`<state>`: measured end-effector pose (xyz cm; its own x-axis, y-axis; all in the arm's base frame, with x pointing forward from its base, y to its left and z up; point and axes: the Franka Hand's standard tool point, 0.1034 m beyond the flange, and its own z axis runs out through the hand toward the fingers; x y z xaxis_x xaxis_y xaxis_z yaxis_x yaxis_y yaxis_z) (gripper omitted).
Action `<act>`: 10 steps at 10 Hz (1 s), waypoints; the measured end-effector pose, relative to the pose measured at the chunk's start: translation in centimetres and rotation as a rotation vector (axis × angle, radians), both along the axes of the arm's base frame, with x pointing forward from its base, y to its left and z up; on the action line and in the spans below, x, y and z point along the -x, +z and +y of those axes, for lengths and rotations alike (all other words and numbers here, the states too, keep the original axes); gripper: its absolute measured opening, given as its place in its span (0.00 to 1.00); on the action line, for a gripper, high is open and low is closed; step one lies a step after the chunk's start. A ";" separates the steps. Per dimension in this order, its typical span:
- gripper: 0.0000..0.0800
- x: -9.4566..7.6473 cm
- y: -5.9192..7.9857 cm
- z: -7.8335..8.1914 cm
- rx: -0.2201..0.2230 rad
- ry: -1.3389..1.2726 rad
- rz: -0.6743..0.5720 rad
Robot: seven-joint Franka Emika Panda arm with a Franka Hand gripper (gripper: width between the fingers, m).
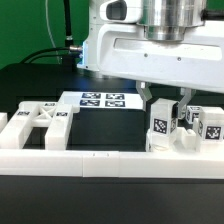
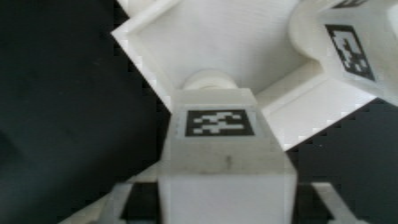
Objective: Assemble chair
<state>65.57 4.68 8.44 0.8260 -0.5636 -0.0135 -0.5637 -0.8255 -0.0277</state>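
The chair is in loose white tagged pieces. One upright white tagged bar (image 1: 160, 128) stands just behind the front rail, and my gripper (image 1: 165, 104) is shut on it, a finger on each side. In the wrist view the same bar (image 2: 222, 125) runs up between the gripper (image 2: 226, 188) fingers (image 2: 128, 197), its square tag facing the camera. Past its end lies a bigger white chair piece (image 2: 231, 40) with another tag. Two more tagged blocks (image 1: 190, 118) (image 1: 212, 125) stand close at the exterior view's right. A cluster of flat chair pieces (image 1: 45, 125) lies at the exterior view's left.
The marker board (image 1: 105, 100) lies flat on the black table behind the bare middle. A long plain white border rail (image 1: 100, 160) runs along the front edge. Cables hang at the back, at the exterior view's left.
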 end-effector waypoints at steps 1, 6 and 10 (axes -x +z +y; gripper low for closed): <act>0.36 0.0 0.0 0.0 -0.002 -0.084 0.003; 0.36 0.8 -0.1 0.0 -0.026 -0.625 -0.036; 0.36 1.0 -0.1 0.4 -0.035 -0.935 -0.057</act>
